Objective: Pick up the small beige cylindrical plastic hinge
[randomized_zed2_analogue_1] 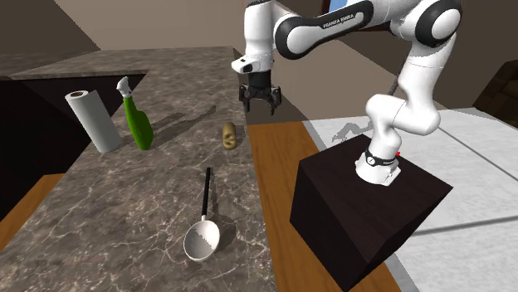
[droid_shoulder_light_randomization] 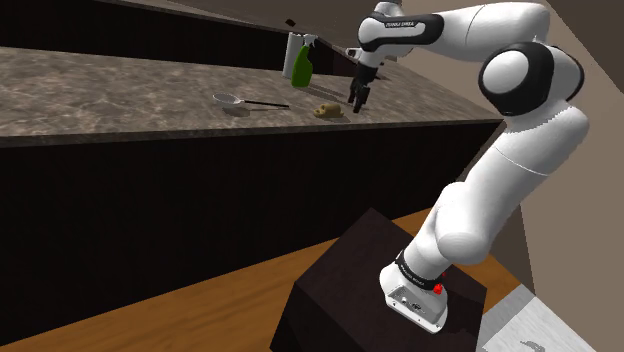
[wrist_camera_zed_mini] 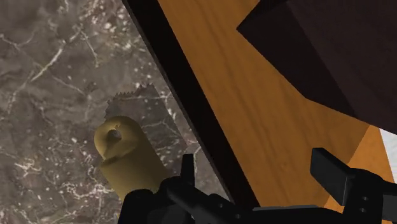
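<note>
Find the hinge lying on the bench, in the upper middle of the shoulder view, close to the bench's near edge. Look just right of it for the pincer, hanging a bit above the bench and pointing down. Not touching the hinge.

In the second exterior view, spot the hinge a little left of the middle. Look up and to the right of it for the pincer, about over the edge of the bench. Near, but apart.

In the wrist view, see the pincer spread wide and holding nothing. Note the hinge outside the gap, beside one finger, not between the two. Under the gap, just the bench edge and the wood floor.

Seems to lie flat, long side running about along the bench edge, with a small knob on one round end.

Next, most likely: slide the pincer toward the left of the shoulder view, in over the bench, till right above the hinge. Close across the short round side, not along the long side. Then go down and squeeze. Take care: round, so may roll away if bumped by one finger first. Keep clear of the ladle farther left.
</note>
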`<action>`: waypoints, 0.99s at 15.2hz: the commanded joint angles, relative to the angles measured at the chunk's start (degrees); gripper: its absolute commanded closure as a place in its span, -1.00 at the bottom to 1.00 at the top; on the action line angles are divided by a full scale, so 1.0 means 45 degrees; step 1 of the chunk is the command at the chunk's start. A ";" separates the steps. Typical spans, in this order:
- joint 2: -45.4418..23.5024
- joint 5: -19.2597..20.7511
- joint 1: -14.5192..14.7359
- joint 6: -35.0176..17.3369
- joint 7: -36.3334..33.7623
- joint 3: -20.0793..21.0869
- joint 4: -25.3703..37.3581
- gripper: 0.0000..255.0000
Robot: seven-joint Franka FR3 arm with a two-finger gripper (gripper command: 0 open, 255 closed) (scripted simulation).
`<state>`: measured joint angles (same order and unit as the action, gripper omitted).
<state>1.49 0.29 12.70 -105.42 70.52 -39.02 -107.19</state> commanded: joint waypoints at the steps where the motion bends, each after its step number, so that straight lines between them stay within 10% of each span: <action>1: -0.1385 -0.0866 -0.0124 -0.0115 0.1553 -0.0222 0.0999 -1.00; 9: -0.5838 -0.3313 -0.1874 0.0584 0.5702 0.0588 0.5515 -1.00; 15: -0.5952 -0.3416 -0.1799 -0.0380 0.5797 0.0668 0.4632 -1.00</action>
<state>-25.17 -14.97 4.59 -106.29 96.42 -36.07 -85.62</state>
